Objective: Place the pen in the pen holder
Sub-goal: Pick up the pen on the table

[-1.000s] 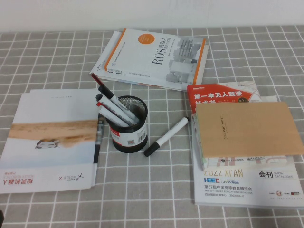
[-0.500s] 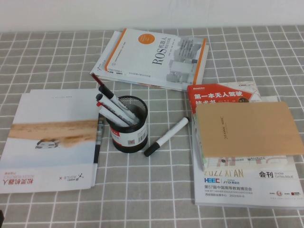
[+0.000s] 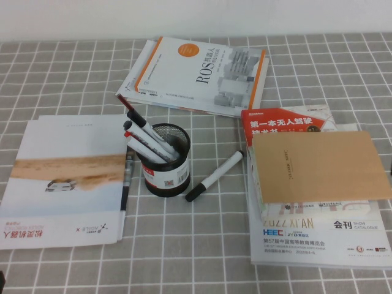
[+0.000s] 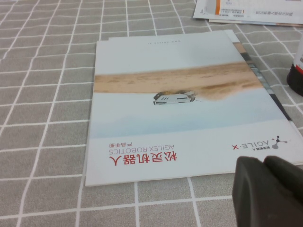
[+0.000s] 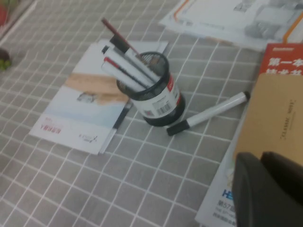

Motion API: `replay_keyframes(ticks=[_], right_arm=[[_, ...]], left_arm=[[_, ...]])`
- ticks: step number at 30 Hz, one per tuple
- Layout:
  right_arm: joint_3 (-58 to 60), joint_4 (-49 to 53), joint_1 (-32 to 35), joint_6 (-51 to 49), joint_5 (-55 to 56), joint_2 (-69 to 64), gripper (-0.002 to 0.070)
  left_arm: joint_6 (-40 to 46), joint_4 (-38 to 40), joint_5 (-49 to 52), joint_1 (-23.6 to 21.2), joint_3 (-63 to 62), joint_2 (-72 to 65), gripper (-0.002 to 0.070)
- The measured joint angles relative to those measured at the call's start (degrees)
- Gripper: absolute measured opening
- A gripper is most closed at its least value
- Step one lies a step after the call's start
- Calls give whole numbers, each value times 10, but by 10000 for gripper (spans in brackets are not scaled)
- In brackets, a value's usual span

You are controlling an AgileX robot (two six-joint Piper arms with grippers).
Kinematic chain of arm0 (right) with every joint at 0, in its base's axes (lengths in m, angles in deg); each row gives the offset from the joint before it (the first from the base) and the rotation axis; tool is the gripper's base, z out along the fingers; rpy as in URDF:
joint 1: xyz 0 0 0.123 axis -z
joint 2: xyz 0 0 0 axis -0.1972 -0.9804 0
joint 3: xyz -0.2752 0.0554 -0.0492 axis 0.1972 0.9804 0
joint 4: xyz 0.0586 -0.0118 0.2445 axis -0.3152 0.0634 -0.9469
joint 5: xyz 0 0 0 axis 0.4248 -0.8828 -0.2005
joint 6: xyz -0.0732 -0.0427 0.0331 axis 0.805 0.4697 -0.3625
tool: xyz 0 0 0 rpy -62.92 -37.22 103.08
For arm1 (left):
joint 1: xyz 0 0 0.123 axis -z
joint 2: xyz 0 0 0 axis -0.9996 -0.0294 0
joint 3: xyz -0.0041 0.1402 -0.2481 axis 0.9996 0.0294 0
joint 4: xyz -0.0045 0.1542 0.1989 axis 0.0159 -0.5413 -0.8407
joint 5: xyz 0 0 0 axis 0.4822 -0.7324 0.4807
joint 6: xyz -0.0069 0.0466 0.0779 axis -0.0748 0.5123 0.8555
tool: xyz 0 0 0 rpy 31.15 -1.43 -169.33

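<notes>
From my raised camera I see a grey checked tablecloth (image 3: 202, 245). Lower right lies a stack of glossy magazines (image 3: 318, 239) under a tan notebook (image 3: 318, 165); lower left, a glossy brochure (image 3: 67, 177). At centre the pen (image 3: 214, 176), smooth white with black ends, lies flat, diagonal, just right of the pen holder (image 3: 166, 160), a black mesh cup holding several markers (image 3: 147, 138). Upper centre is a white book (image 3: 196, 73). The right gripper (image 5: 270, 189) hovers to the right of the magazines, fingers together. The left gripper (image 4: 267, 189) is beside the brochure; it is closed.
</notes>
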State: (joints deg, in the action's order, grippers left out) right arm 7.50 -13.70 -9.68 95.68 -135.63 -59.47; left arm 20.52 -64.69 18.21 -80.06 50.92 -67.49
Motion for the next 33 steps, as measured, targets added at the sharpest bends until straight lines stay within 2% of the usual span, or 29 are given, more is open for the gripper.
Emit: replay_keyframes(ticks=[4, 8, 11, 17, 20, 27, 33], right_arm=[[-88, 28, 0, -11, -39, -87, -13], [-165, 106, -25, -72, -64, -148, -13], [-220, 198, -82, -137, -76, -190, -13], [-297, 376, -243, -286, -92, -287, -13], [-336, 436, -303, -353, -105, -344, -13], [-449, 499, -403, -425, -171, -500, -13], [-560, 512, -426, -531, -178, -611, -13]], left_arm=[[0, 0, 0, 0, 0, 0, -3], [0, 0, 0, 0, 0, 0, -3], [0, 0, 0, 0, 0, 0, -3], [0, 0, 0, 0, 0, 0, -3], [0, 0, 0, 0, 0, 0, -3], [0, 0, 0, 0, 0, 0, -3], [0, 0, 0, 0, 0, 0, -3]])
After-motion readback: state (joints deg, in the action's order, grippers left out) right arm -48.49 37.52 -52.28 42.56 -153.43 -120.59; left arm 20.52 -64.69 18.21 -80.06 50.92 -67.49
